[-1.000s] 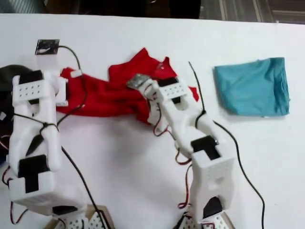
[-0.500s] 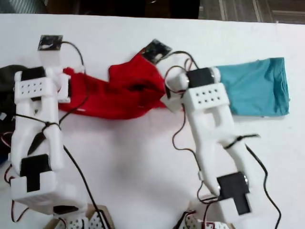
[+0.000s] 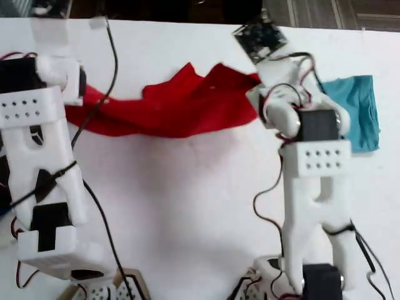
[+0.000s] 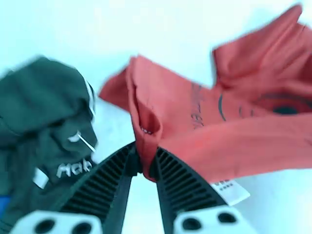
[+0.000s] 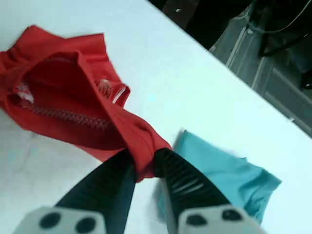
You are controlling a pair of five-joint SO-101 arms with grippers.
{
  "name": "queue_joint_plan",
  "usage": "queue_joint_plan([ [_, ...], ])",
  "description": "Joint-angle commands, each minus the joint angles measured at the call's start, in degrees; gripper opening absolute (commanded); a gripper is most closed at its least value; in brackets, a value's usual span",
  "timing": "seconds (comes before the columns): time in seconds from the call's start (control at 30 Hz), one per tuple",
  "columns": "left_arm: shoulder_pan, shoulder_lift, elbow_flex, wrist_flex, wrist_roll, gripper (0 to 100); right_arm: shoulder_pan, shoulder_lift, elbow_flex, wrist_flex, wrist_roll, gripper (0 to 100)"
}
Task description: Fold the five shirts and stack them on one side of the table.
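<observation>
A red shirt point(image 3: 169, 111) is stretched out across the far middle of the white table point(image 3: 181, 212). My left gripper point(image 4: 145, 168) is shut on its left end, the red shirt point(image 4: 204, 122) bunching between the black fingers. My right gripper point(image 5: 145, 165) is shut on its right end, where the red shirt point(image 5: 68, 107) shows its neck opening. A folded teal shirt point(image 3: 356, 109) lies at the far right, partly under the right arm, and the teal shirt point(image 5: 219, 170) sits just beyond the right fingers. A dark shirt point(image 4: 44, 122) lies heaped beside the left gripper.
The two white arms point(image 3: 37, 169) point(image 3: 315, 194) stand at either side with cables trailing over the table. The near middle of the table is bare. The table's far edge point(image 3: 187, 22) meets a dark floor.
The right arm has swung right and outward with the shirt's end, and the left arm has moved away toward the far left. The crumpled red shirt has been pulled out into a long band.
</observation>
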Motion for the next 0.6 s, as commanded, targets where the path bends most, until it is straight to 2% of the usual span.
queue_joint_plan([
  [0.0, 0.18, -2.20, -6.64, 1.49, -0.26, 3, 1.19, -6.55, -1.05, -3.56, 0.09, 1.9],
  [0.13, 0.18, -4.40, -9.27, 1.58, 2.20, 3, 1.01, -12.35, -1.05, -5.23, 0.00, 1.9],
  [0.47, -2.11, -23.82, -9.27, 1.67, 3.08, 3, 5.49, -29.58, -1.05, -6.73, -1.76, 1.9],
  [0.57, -2.64, -27.78, -4.70, 1.67, 2.99, 3, 6.90, -33.27, -0.97, -6.73, -1.49, 1.8],
])
